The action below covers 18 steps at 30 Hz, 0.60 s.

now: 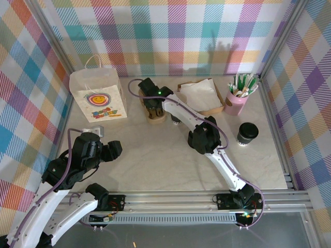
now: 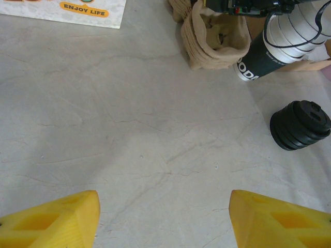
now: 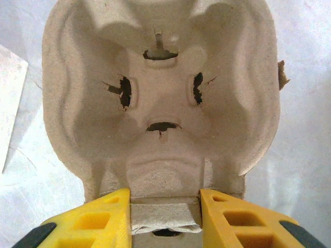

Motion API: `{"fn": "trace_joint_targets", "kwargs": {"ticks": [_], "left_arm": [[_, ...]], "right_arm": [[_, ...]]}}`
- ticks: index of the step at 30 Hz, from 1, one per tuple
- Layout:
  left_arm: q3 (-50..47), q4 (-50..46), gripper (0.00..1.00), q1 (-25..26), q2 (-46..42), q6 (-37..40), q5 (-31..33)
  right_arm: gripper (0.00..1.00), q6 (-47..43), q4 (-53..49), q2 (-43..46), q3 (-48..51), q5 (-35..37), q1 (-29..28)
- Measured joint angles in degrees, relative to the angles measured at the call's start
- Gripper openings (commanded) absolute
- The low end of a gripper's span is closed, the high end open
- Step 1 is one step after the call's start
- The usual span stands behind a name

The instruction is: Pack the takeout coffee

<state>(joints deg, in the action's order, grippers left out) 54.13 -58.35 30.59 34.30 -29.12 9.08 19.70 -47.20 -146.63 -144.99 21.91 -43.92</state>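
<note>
The takeout coffee is out of view. At the back middle of the table lies a stack of tan pulp cup carriers [image 1: 155, 117] [image 2: 214, 39]. My right gripper [image 1: 151, 105] [image 3: 164, 212] reaches down onto it, and its yellow fingers [image 3: 98, 219] are shut on the near edge flap of the top carrier [image 3: 160, 93]. My left gripper [image 1: 111, 150] [image 2: 164, 217] hovers over bare tabletop at the front left, open, with nothing between its fingers.
A white paper bag [image 1: 98, 95] [image 2: 67, 8] stands at the back left. A stack of lidless cups [image 2: 274, 44] lies beside the carriers. A squat stack of black lids [image 1: 247, 133] [image 2: 300, 124] sits at the right. A napkin box [image 1: 201, 95] and a pink straw holder [image 1: 235, 101] stand behind.
</note>
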Motion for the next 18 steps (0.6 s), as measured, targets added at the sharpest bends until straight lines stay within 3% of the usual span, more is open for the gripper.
{"fn": "trace_joint_targets", "kwargs": {"ticks": [18], "left_arm": [[0.85, -0.2, 0.67, 0.0, 0.07, 0.98, 2.49]], "right_arm": [[0.35, -2.86, 3.21, 1.46, -0.02, -0.07, -0.09]]}}
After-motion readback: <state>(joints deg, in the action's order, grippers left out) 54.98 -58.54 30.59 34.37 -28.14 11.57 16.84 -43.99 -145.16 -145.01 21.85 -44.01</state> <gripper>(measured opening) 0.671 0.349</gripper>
